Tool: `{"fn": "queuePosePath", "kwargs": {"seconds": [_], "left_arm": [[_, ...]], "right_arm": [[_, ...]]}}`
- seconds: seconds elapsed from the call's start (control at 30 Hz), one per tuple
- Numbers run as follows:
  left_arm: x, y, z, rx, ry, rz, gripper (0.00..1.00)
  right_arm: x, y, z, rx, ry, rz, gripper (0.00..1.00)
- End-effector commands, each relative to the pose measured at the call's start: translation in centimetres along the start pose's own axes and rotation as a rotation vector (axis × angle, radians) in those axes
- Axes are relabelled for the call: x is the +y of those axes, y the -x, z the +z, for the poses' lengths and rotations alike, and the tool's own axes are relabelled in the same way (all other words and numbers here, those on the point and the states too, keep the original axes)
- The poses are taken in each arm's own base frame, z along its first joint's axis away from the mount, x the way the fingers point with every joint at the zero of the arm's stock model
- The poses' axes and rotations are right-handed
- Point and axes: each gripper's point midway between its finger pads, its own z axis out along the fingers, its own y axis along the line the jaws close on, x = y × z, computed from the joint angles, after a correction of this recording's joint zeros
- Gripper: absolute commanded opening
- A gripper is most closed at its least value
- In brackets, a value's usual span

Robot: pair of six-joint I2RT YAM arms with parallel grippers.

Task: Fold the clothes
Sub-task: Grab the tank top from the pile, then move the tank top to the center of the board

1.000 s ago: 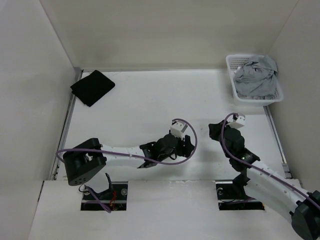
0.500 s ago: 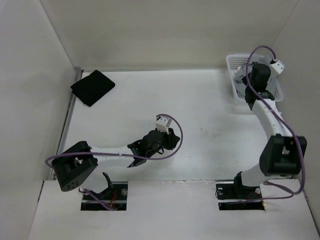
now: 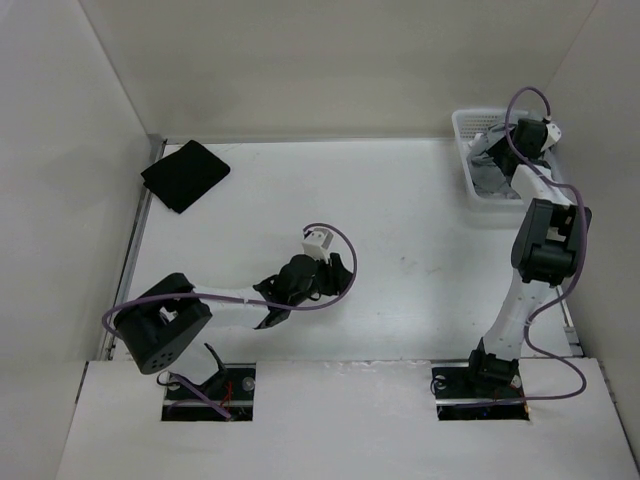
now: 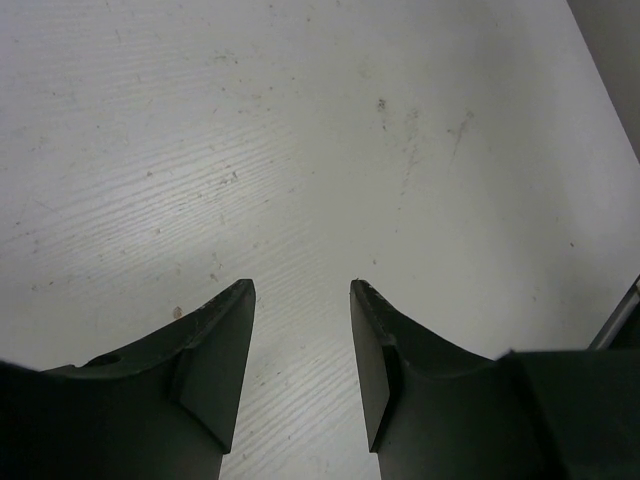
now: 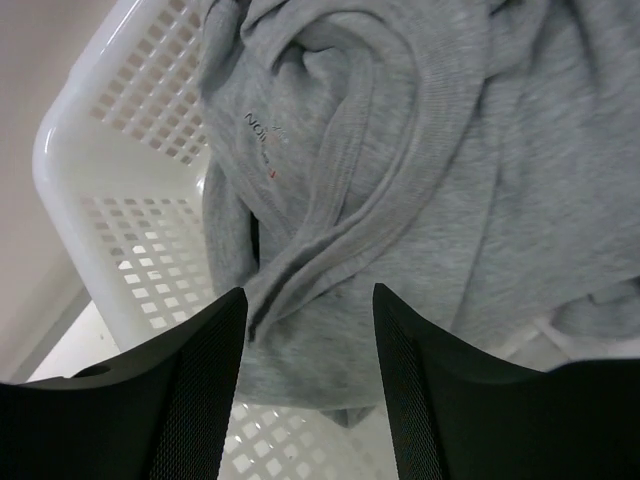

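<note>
— Left gripper point(image 3: 338, 272), top view: position and setting?
— Low over bare table point(image 3: 420, 200), near its middle, on an arm stretched out from the near left base. Jaw setting not legible from this height. Right gripper point(image 3: 497, 152) at the far right corner, hanging over the white basket point(image 3: 463, 150), arm raised steeply from its base. Grey garment point(image 3: 492, 183) inside that basket, mostly hidden under the wrist. Black cloth square point(image 3: 185, 173) at the far left corner, well apart from both arms.
— Left wrist view?
— Both fingers point(image 4: 215, 370) spread apart, with only scuffed white tabletop showing in the gap. Nothing held, nothing touched.
— Right wrist view?
— Fingers point(image 5: 200, 390) spread wide, nothing pinched between them. Just beyond the tips, light heather-grey knit, bunched into thick folds and rolled ridges, filling the basket and lying against its perforated wall. Small dark lettering with a red mark on one fold, upper left. A ribbed, rope-like ridge running down toward the gap between the tips. Contact between fingertips and cloth: cannot tell
</note>
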Motion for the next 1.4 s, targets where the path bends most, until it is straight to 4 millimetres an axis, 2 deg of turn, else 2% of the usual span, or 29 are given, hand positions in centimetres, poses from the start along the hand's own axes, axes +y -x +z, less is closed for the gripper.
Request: {"fn": "queuePosePath", "kwargs": {"seconds": [0.0, 0.13, 0.37, 0.57, 0.6, 0.63, 0.67, 0.77, 0.8, 0.83, 0.87, 0.97, 1.03, 1.1, 1.17, 1.2, 1.37], "left_arm": [[-2.1, 1.6, 0.5, -0.04, -0.088, -0.039, 0.42], [-1.7, 1.7, 0.5, -0.042, -0.079, -0.047, 0.42], [-1.7, 1.7, 0.5, -0.039, -0.085, -0.055, 0.42], [-1.8, 1.6, 0.6, -0.035, -0.09, -0.058, 0.42], [-1.7, 1.6, 0.6, -0.036, -0.089, -0.059, 0.42], [-1.7, 1.7, 0.6, -0.037, -0.088, -0.059, 0.42], [-1.5, 1.8, 0.6, -0.04, -0.083, -0.061, 0.42], [-1.4, 2.0, 0.6, -0.046, -0.08, -0.064, 0.42], [-1.3, 2.0, 0.5, -0.047, -0.079, -0.064, 0.42], [-1.4, 2.1, 0.5, -0.049, -0.078, -0.064, 0.42], [-1.4, 2.2, 0.5, -0.053, -0.078, -0.064, 0.41], [-1.2, 2.5, 0.3, -0.064, -0.073, -0.073, 0.41], [-0.9, 3.0, 0.0, -0.078, -0.067, -0.086, 0.41], [-0.6, 3.7, -0.3, -0.096, -0.062, -0.107, 0.41], [0.1, 5.0, -1.1, -0.131, -0.051, -0.152, 0.41], [0.5, 5.7, -1.7, -0.152, -0.046, -0.174, 0.41], [2.6, 8.9, -5.0, -0.265, -0.018, -0.287, 0.42]], "right_arm": [[3.1, 1.3, 0.5, -0.008, 0.103, 0.085, 0.58], [3.1, 0.1, 1.5, 0.026, 0.102, 0.129, 0.57], [4.9, -1.3, 2.5, 0.098, 0.166, 0.193, 0.52], [5.3, -1.5, 2.6, 0.102, 0.168, 0.213, 0.11], [5.2, -0.9, 2.0, 0.081, 0.164, 0.219, 0.03], [5.3, 0.0, 1.4, 0.056, 0.165, 0.223, 0.02], [5.8, 1.7, -0.2, 0.003, 0.183, 0.221, 0.01], [8.8, 6.7, -6.4, -0.142, 0.293, 0.204, 0.0], [10.5, 8.7, -10.0, -0.199, 0.35, 0.186, 0.0], [11.4, 9.6, -11.9, -0.228, 0.381, 0.174, 0.0], [13.6, 11.8, -17.3, -0.304, 0.459, 0.145, 0.0], [17.0, 14.8, -27.6, -0.433, 0.598, 0.107, 0.0], [18.9, 17.0, -37.5, -0.551, 0.731, 0.097, 0.01], [19.4, 18.3, -43.4, -0.622, 0.808, 0.101, 0.01], [19.4, 20.3, -53.1, -0.717, 0.951, 0.117, 0.01], [19.0, 21.1, -57.2, -0.75, 1.018, 0.132, 0.02], [17.4, 22.4, -67.3, -0.764, 1.238, 0.198, 0.02]]}}
